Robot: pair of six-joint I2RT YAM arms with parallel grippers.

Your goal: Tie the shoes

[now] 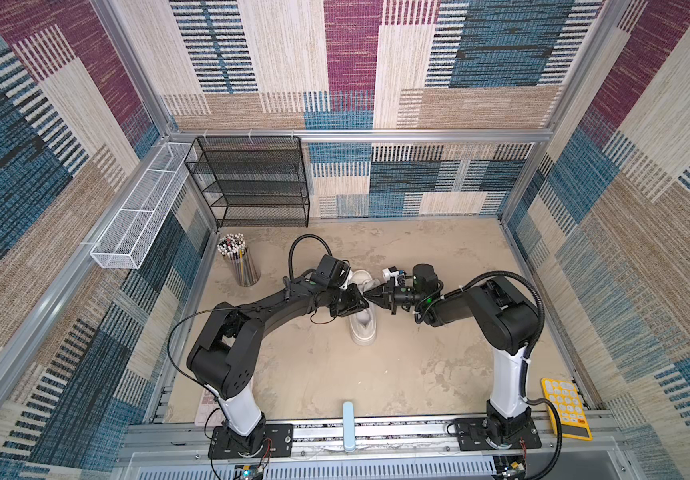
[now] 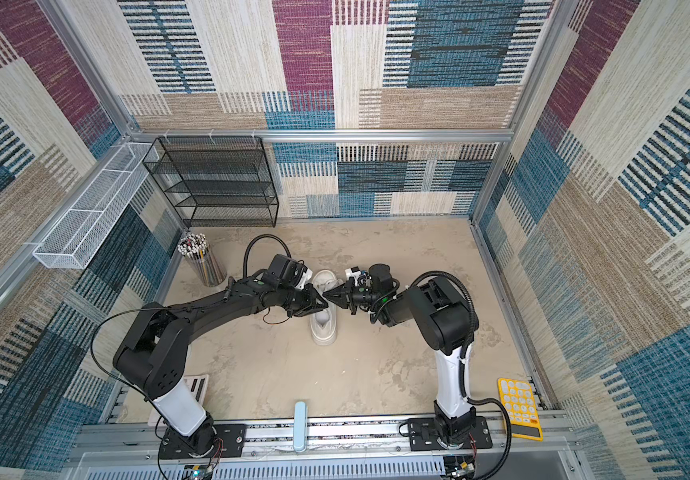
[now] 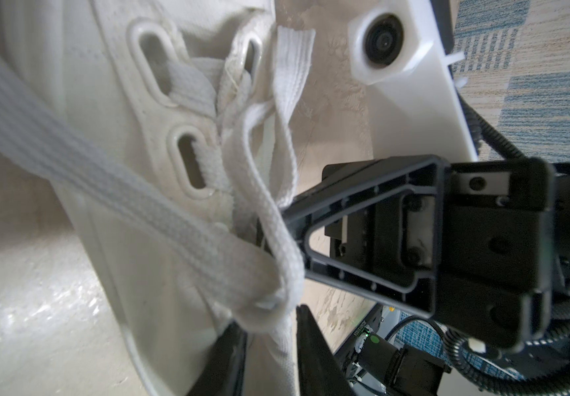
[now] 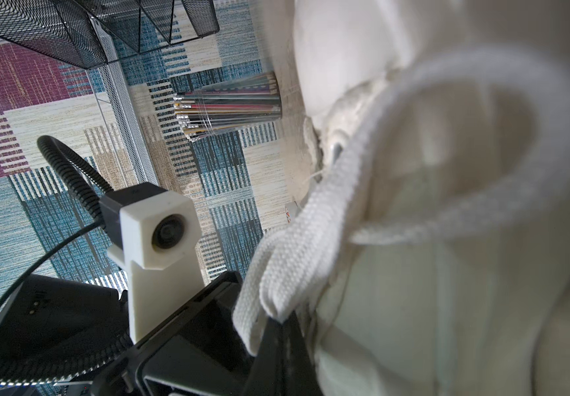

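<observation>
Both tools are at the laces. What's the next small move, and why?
Probably close the left tool on the lace, then open the right one. The right tool is shut on a folded lace, the left tool is still closing on it, and the strands at the shoe lie slack, so the lace can pass from one tool to the other.

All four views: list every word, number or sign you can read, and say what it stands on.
Nothing reads clearly in any view.
yellow calculator: key marks too small to read.
front rail: strip print too small to read.
label beside the green light, in the left wrist view: blurred.
sneaker and laces: no brand or lettering visible.
</observation>
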